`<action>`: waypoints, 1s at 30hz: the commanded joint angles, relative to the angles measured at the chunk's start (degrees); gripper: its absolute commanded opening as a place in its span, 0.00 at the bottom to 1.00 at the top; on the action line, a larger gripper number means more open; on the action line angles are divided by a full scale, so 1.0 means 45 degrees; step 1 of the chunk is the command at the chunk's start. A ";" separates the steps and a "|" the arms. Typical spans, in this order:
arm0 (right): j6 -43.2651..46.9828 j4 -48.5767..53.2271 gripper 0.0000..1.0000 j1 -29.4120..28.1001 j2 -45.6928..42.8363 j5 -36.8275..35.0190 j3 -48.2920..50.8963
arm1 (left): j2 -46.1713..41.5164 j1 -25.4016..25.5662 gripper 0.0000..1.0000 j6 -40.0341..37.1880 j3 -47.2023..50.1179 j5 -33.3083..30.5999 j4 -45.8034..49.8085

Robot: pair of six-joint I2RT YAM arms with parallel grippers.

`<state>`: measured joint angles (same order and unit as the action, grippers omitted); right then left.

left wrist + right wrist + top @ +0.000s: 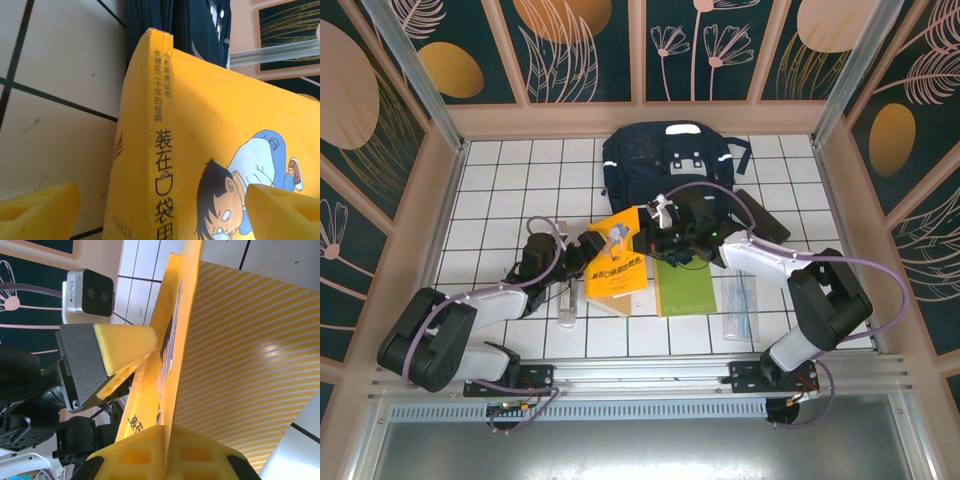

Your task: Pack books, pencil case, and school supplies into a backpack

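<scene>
The orange-yellow book (616,262) with the cartoon cover is tilted up off the tiles in front of the navy backpack (665,160). My right gripper (167,432) is shut on the book's edge (187,315), with striped inner paper to its right; from above it sits at the book's upper right corner (655,225). My left gripper (160,215) is open, its yellow fingers (40,210) wide either side of the book's spine (160,150). The green book (686,287) lies flat to the right. The black pencil case (761,214) lies right of the backpack.
A long clear sleeve (740,305) lies right of the green book. A small clear tube (566,306) lies left of the orange book. The wooden walls (450,200) close in the tiled floor on three sides.
</scene>
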<state>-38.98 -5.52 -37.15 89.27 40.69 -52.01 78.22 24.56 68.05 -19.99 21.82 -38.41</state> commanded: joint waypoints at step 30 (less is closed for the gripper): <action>-0.4484 -0.2636 0.99 -0.1129 -0.2711 -0.4886 0.1831 | 0.0240 0.0149 0.00 0.0157 -0.5523 -0.5157 -0.0553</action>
<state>-52.86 -9.23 -40.16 78.46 23.24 -46.37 76.36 25.45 66.96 -41.30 2.70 -29.08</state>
